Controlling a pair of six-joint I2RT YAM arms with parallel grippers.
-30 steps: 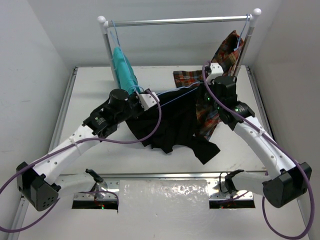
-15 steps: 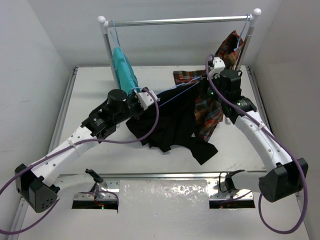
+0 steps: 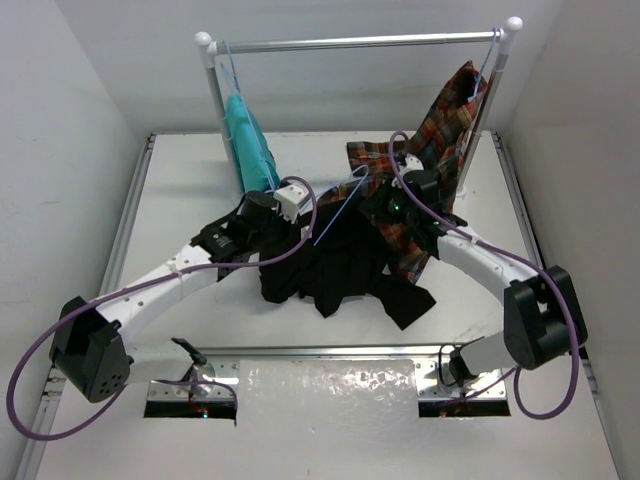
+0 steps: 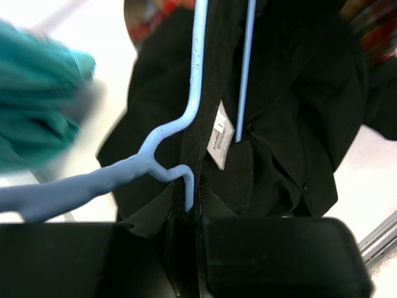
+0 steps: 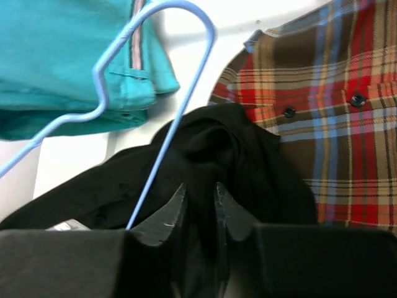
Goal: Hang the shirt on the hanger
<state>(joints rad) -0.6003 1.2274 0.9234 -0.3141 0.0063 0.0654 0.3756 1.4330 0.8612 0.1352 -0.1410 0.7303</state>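
The black shirt (image 3: 345, 270) lies bunched in a heap at mid-table. The pale-blue hanger (image 3: 340, 205) slants across its top between my two grippers. My left gripper (image 3: 300, 232) is shut on the shirt's collar at the hanger's neck; in the left wrist view the hanger (image 4: 197, 74) bends down into the jaws (image 4: 193, 214) against the shirt's collar and its white label (image 4: 219, 134). My right gripper (image 3: 372, 205) is shut on a fold of the shirt (image 5: 217, 143), with the fabric between its fingertips (image 5: 200, 198). The hanger's shoulder end rises just left of them.
A silver rail (image 3: 360, 42) on white-knobbed posts stands at the back. A teal garment (image 3: 248, 140) hangs at its left end and a red-orange plaid shirt (image 3: 445, 120) at its right, trailing onto the table beside my right arm. The table's metal front edge (image 3: 330, 352) is near.
Both grippers have moved down, the right one also left. The hanger has tipped from nearly level to a steep slant, and the shirt has bunched up.
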